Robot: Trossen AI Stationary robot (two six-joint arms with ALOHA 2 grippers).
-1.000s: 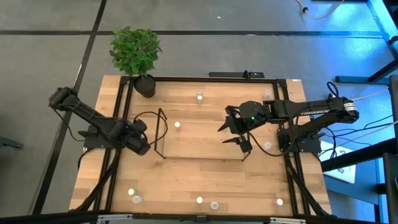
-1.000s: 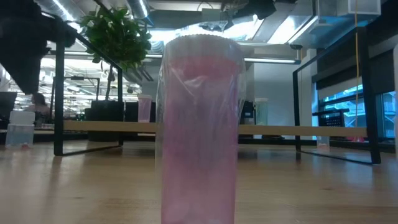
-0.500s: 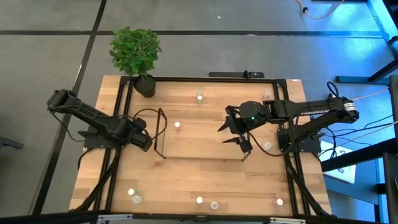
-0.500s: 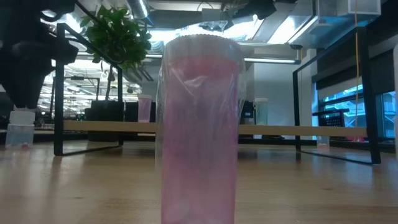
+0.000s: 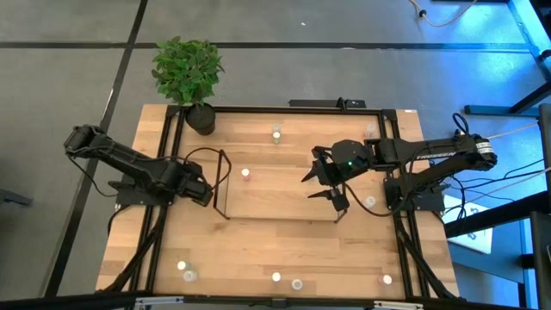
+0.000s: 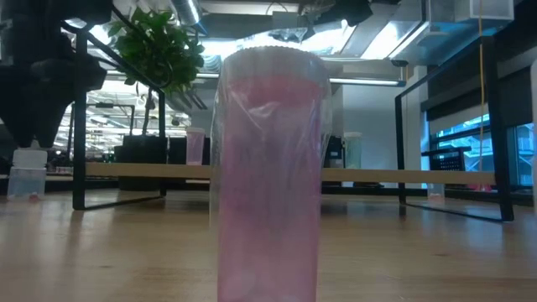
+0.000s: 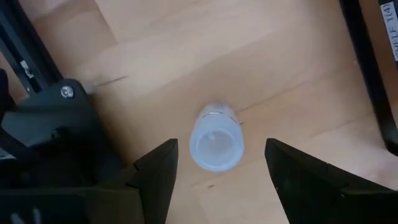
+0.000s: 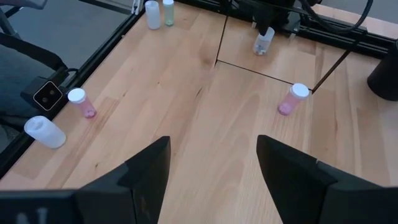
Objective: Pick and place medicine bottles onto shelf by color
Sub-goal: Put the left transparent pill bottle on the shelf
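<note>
Two arms, one tool each: left tool, right tool. One table. One shelf. One potted plant. Bottles: nine countable from above, plus one more below the left tool, so ten.

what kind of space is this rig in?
Probably an open-plan lab or workshop, not a home: grey concrete floor around a framed wooden table, exposed ceiling ducts with strip lights, and rows of workbenches in the background.
</note>
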